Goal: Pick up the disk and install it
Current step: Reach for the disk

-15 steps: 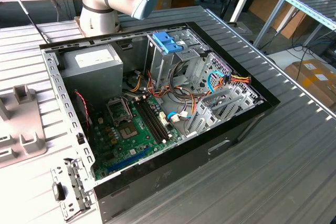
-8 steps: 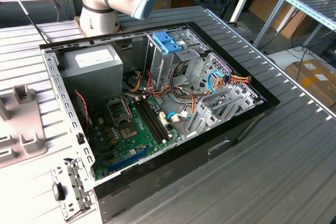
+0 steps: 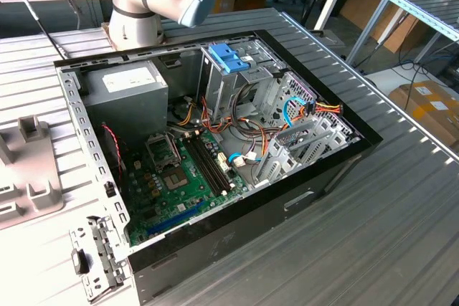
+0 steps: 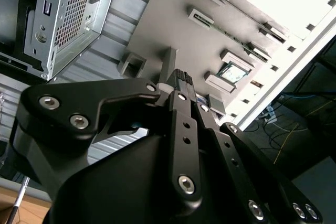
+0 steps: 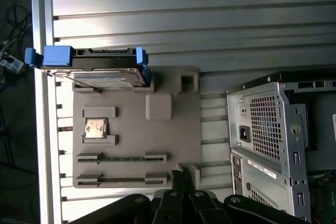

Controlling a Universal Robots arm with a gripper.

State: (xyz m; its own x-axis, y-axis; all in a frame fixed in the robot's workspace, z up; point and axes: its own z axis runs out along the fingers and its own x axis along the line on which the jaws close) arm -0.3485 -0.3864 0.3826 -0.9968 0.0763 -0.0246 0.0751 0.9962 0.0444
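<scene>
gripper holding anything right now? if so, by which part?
Nothing is held. The disk lies at the edge of the grey tray, apart from the gripper, which is shut on nothing.

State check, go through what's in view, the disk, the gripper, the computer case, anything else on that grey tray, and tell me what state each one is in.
Disk: outside the case, sitting at one end of the grey tray, not gripped.
Gripper: shut, holding nothing.
Computer case: lying on its side, side panel off, inside exposed.
Processor chip: seated in a slot of the grey tray.
</scene>
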